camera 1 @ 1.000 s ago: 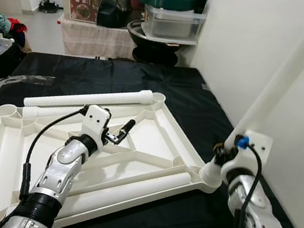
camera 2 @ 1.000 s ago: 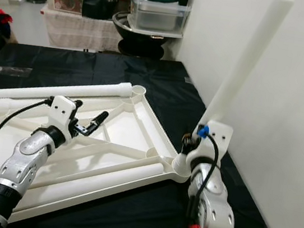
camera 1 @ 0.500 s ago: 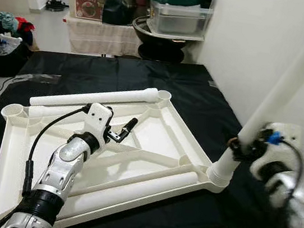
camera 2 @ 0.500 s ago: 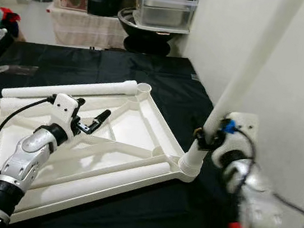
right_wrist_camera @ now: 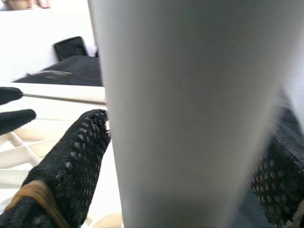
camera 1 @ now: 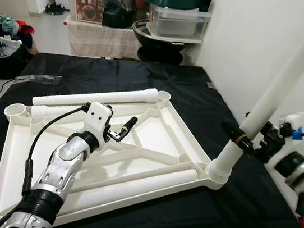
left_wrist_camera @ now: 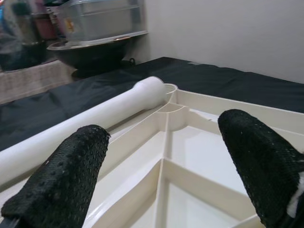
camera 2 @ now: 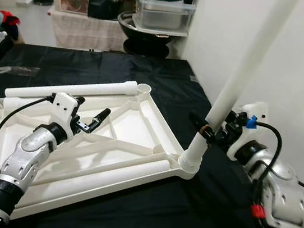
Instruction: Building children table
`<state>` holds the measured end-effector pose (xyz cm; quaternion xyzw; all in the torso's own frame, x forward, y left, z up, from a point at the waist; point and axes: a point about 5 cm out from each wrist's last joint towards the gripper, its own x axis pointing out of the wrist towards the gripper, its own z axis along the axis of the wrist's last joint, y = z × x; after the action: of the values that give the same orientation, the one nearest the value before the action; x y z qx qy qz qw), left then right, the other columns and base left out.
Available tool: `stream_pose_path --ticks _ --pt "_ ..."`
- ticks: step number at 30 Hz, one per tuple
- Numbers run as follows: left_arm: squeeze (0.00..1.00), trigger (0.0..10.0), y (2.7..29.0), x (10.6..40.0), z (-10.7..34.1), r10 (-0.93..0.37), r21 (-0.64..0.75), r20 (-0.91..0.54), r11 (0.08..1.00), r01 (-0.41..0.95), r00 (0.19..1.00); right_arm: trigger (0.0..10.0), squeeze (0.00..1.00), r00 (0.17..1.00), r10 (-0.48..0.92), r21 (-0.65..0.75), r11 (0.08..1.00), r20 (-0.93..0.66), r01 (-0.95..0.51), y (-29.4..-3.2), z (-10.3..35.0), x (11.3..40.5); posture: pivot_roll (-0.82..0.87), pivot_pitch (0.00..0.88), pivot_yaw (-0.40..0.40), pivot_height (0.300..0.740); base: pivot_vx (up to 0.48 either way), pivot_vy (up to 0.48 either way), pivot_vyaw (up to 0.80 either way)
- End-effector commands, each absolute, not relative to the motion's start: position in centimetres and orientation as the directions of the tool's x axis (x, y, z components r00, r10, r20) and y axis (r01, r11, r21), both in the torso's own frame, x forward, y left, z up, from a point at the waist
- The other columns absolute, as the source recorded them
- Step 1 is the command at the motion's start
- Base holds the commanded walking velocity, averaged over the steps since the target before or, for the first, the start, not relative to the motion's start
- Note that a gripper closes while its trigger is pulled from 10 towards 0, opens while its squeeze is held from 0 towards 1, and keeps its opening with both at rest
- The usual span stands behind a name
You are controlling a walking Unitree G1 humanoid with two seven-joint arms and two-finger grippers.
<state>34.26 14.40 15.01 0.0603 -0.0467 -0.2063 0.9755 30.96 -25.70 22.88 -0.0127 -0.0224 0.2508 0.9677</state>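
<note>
At the near right corner of the upturned white tabletop point(camera 1: 153, 142), a long white leg point(camera 1: 279, 95) stands with its foot in the corner socket point(camera 1: 215, 174), leaning a little away from the frame toward the pale wall. The step in hand looks to be seating this leg, and doing it well means bringing the tube square to the socket first, then pressing straight down its axis; pushing while it tilts would likely jam the foot or lever the light plastic frame off the black sheet point(camera 1: 146, 76) covering the worktop. The right hand point(camera 1: 247, 143) is low around the leg, just above the socket, its two black fingers point(right_wrist_camera: 71, 166) open on either side of the tube, so the leg passes straight through the hand with most of its length rising above. A grip that low would steer the foot well but leave the tall upper part free to sway. Across the frame, the left hand point(camera 1: 121, 132) hovers over the inner ribs with its fingers point(left_wrist_camera: 57, 185) apart and holding nothing, well apart from the standing leg; resting it on the frame would steady the tabletop against the push. Three spare legs lie flat: two point(camera 1: 94, 99) along the far edge, another point(camera 1: 130, 189) along the near edge.
</note>
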Motion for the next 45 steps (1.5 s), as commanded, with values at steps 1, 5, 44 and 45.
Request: stream_pose_path --ticks 1,5,44,45 --pt "0.0 10.0 14.8 34.0 14.9 -0.398 0.147 0.065 0.911 0.386 0.915 9.4 0.0 0.864 0.502 -0.035 0.865 0.027 -0.501 -25.5 22.7 31.3 0.04 0.0 -0.079 0.74 0.0 0.0 0.0" --pt "0.0 10.0 14.9 34.0 14.8 -0.395 0.148 0.062 0.912 0.383 0.917 10.0 0.0 0.862 0.505 -0.02 0.863 0.031 -0.505 -25.2 22.5 31.9 0.04 0.0 -0.081 0.74 0.0 0.0 0.0" --pt "0.0 10.0 14.9 34.3 14.8 -0.399 0.161 0.05 0.908 0.387 0.916 10.0 1.0 0.982 -0.171 0.239 0.953 -0.079 0.185 -16.9 17.0 30.8 0.03 0.0 -0.069 0.74 0.0 0.0 0.0" --pt "0.0 10.0 14.9 34.3 14.8 -0.399 0.161 0.05 0.908 0.387 0.916 10.0 1.0 0.982 -0.171 0.239 0.953 -0.079 0.185 -16.9 17.0 30.8 0.03 0.0 -0.069 0.74 0.0 0.0 0.0"
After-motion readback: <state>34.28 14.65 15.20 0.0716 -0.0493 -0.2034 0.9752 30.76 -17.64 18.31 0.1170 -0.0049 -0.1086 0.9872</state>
